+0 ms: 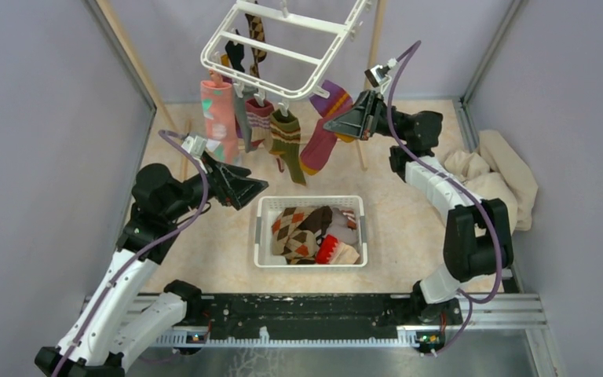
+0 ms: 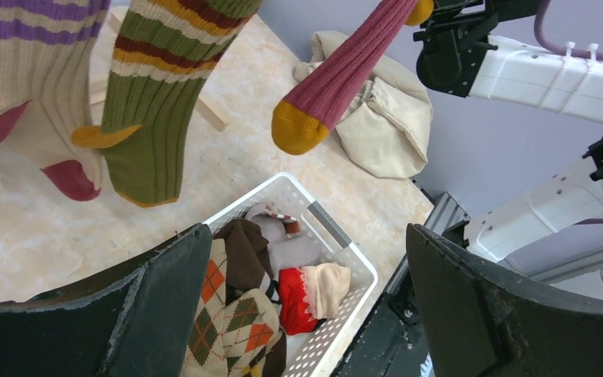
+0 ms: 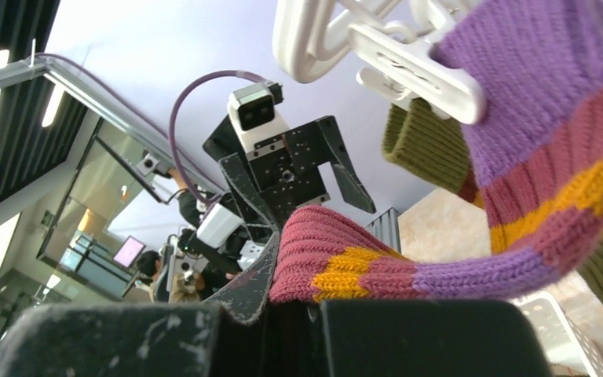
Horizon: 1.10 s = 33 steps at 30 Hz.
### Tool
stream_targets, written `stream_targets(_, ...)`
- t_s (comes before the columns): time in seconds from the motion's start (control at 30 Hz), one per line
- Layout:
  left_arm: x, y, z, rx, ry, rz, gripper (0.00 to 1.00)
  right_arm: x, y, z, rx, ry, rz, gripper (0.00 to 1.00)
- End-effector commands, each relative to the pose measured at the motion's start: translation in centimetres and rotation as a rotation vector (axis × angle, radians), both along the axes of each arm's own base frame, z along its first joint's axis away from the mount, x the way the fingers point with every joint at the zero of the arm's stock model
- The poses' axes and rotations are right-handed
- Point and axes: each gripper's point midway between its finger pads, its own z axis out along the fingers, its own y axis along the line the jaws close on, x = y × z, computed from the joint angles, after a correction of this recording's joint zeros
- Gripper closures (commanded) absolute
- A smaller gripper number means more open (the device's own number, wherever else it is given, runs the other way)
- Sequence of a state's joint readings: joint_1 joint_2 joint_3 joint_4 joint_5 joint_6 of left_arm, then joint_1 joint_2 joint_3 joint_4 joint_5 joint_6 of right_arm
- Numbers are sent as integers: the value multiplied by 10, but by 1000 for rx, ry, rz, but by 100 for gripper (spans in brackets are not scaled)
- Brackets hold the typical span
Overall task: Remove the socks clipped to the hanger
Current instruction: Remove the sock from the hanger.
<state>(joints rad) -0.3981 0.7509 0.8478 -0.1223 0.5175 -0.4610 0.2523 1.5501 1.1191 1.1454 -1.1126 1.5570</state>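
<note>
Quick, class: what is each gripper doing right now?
Left gripper: open, holding nothing.
Right gripper: closed on the purple-striped sock.

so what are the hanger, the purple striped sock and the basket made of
Hanger: likely moulded plastic, smooth glossy white bars. Purple-striped sock: knitted yarn, matte, visibly ribbed. Basket: probably white plastic, its walls slotted.
</note>
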Motion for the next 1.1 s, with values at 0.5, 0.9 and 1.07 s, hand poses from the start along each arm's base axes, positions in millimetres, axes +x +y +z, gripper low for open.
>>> stream_targets(0.5,1,-56,4,-87,-82,-159,1,-31,-5,14,82,-55,31,100)
stream_targets(0.9,6,-93,-11,-58,-119,-188,1,-58,10,9,99,-34,57,100)
stream_targets(1.07,9,-96,-15,-53,-131,-166,1,-67,13,9,105,-29,70,100)
